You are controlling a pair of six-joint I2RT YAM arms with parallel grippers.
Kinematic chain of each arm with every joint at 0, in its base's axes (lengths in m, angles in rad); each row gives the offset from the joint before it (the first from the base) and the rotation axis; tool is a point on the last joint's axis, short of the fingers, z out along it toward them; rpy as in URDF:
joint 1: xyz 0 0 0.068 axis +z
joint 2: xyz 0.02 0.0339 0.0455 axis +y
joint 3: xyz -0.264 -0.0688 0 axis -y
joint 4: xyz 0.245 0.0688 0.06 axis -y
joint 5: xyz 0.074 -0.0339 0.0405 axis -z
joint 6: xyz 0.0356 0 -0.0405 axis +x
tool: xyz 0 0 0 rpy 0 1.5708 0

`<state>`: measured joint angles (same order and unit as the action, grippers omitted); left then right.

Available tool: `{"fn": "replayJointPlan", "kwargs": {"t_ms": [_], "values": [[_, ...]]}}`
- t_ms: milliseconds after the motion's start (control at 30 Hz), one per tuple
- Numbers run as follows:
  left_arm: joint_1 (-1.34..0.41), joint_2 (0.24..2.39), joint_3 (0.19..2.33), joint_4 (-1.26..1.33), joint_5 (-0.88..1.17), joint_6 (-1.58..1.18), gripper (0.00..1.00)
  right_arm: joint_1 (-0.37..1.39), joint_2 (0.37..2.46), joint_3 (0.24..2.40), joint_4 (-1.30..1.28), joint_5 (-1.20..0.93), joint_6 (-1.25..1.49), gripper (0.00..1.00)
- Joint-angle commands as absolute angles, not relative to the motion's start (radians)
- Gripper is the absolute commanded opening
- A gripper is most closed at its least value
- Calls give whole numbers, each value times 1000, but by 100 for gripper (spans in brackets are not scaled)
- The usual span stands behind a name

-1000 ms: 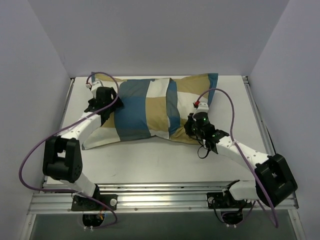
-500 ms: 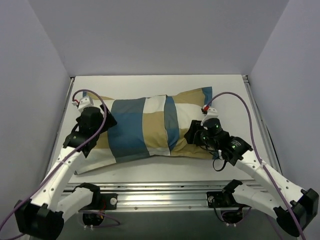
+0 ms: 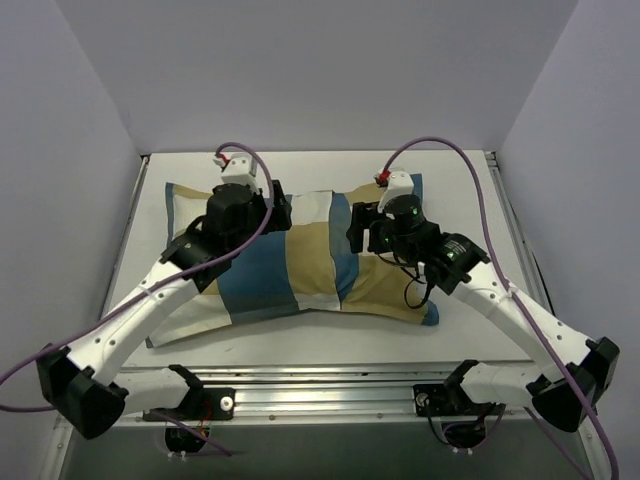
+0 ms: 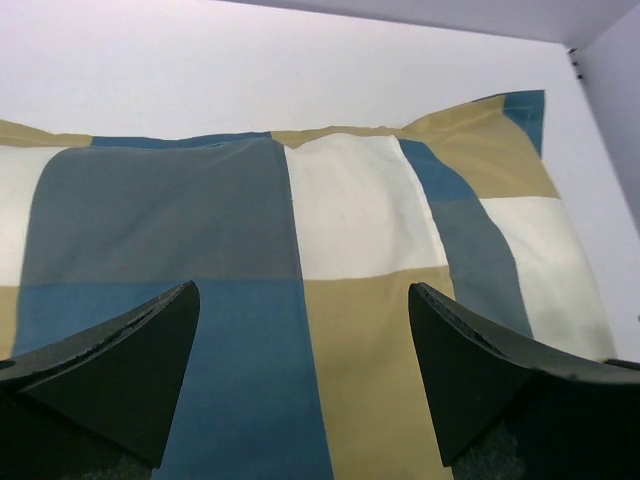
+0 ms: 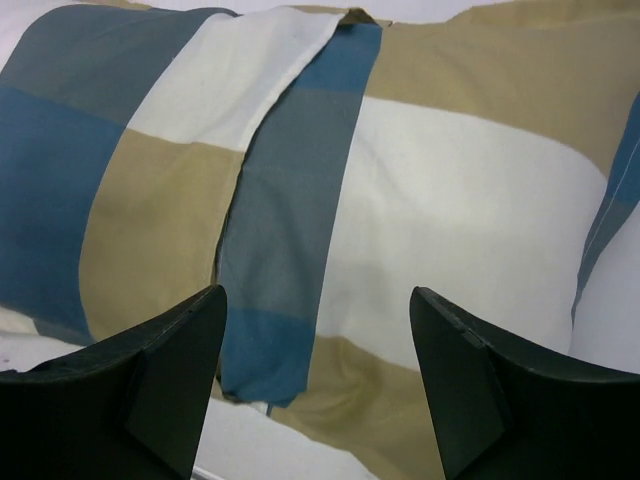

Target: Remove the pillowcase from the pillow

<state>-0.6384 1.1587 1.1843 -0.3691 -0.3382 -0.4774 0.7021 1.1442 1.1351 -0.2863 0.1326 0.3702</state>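
White desk, carrying one big item: pillowcase, blue/tan/white patchwork, stuffed plump. Lies lengthwise across the middle, long side roughly parallel to the near edge, a bit closer to the left edge than the right.

Pillow fully hidden inside. No bare white cushion showing anywhere, so removal not started, judging by that.

Left gripper over the left half of the cover, jaws spread wide, holding nothing. Right gripper over the right half, jaws likewise spread, nothing between them. Can't tell from either wrist view whether fingertips touch cloth.

Smallest but key: overlap seam, running near-to-far across the cover, right of centre, a lapped loose edge. Probably the opening.

Step in hand, best guess: getting new grasps.
- Lower right gripper onto that lapped edge and pinch the top layer only, not the stuffing beneath.
- Pin the bulk with left gripper toward the left edge of the desk, or pinch through cloth into the cushion.
- Pull apart along the long axis, low and slow.
- Expect bunching, and the whole bundle sliding along if unpinned.
- Re-grip further in rather than yank – soft cloth slips out of a shallow pinch easily.
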Motion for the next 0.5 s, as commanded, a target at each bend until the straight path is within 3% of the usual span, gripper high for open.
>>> {"fn": "replayJointPlan", "kwargs": {"t_ms": [0,200,467], "values": [[-649,1293,1230,-279,-406,-439,94,713,1210,1204,-250,192,279,70],[-647,1417,1148,-271,-471,-512,94,727,1295,1151,-178,203,239,77],[-646,1394,959,-241,-491,-591,94,779,1368,1103,-98,245,212,87]]}}
